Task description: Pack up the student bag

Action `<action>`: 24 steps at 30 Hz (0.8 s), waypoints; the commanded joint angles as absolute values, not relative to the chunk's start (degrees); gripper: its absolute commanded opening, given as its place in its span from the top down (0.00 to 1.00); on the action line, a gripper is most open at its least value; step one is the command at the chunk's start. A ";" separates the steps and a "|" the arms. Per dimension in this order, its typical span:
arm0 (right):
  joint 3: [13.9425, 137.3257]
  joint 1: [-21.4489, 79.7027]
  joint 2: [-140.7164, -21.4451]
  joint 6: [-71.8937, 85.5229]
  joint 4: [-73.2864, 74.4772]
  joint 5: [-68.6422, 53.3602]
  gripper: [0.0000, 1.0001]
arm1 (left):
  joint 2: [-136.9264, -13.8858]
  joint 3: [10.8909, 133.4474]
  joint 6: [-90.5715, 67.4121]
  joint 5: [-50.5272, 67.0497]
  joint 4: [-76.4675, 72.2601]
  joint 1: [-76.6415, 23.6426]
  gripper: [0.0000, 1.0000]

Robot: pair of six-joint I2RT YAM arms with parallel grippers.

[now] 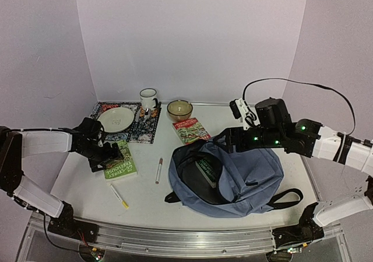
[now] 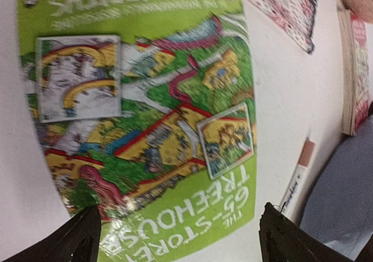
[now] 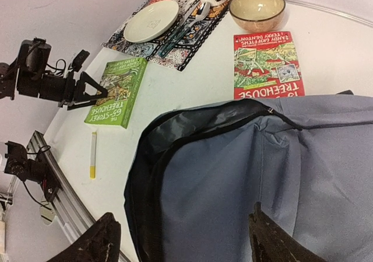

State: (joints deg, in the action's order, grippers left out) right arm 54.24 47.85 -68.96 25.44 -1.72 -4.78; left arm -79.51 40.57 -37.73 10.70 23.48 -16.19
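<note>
The student bag [image 1: 250, 168] lies unzipped on the table [image 1: 233, 113], with a dark book [image 1: 207, 170] in its mouth. The right gripper [image 3: 180, 215] hangs above the bag's far rim, fingers apart, holding nothing. Well left of the bag, the left gripper [image 2: 179, 215] is spread wide, straddling one end of a green book [image 2: 145, 98]

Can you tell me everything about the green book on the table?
The green book is a thin paperback with a bright lime cover, a busy cartoon picture and the title The 65-Storey Treehouse. It is closed and lies flat, cover up, on the white table, close to the patterned placemat. The left gripper is open, with a finger on either side of the title end. I cannot tell whether they touch it.
</note>
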 commanded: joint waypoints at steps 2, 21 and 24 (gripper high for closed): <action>59.00 51.01 -71.68 25.92 -2.48 -3.06 0.20 | -78.22 39.14 -43.77 17.18 21.33 -22.64 0.05; 66.38 58.79 -86.39 27.21 -8.84 -2.16 0.16 | -87.37 48.90 -37.64 -3.03 25.53 -12.92 0.05; 67.58 59.93 -88.75 27.64 -10.04 -3.44 0.16 | -90.64 49.51 -36.68 -1.88 24.73 -12.88 0.11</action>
State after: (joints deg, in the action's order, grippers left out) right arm 64.67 58.41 -86.23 26.71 -6.92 -2.95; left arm -87.63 46.73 -39.16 -0.72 25.75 -12.91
